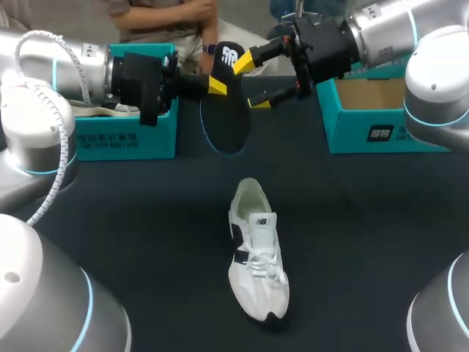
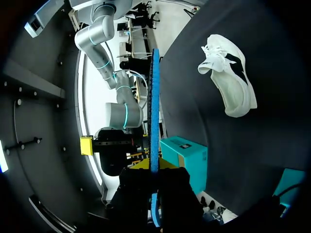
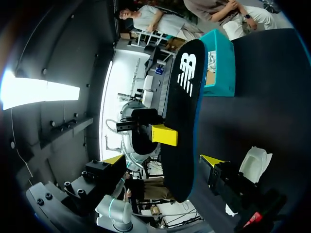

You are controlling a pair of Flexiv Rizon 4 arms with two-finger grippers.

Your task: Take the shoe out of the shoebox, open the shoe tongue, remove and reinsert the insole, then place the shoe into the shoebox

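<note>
A flat black foam insole (image 1: 226,110) with a thin blue edge and a white logo on its heel end hangs upright above the far middle of the counter (image 1: 146,220), which is covered in dark, matte cloth. The left fingers (image 1: 214,84) are clamped on it about a third of the way down; in the left wrist view the insole stands edge-on as a narrow blue strip between them. The right fingers (image 1: 253,82) are spread wide, one yellow tip on either side of the insole's upper half, and I cannot tell whether the upper tip touches its edge. The left arm (image 1: 66,66) and the right arm (image 1: 388,29), both smooth silver with black wrists, lie level above the far edge, pointing at each other.

A white mesh sneaker (image 1: 256,249) with black side patches and loose white laces lies on its sole at the counter's middle, toe toward the near edge. A teal cardboard shoebox stands at each far corner: the left shoebox (image 1: 139,136) under the left arm, the right shoebox (image 1: 374,125) open with a brown inside.
</note>
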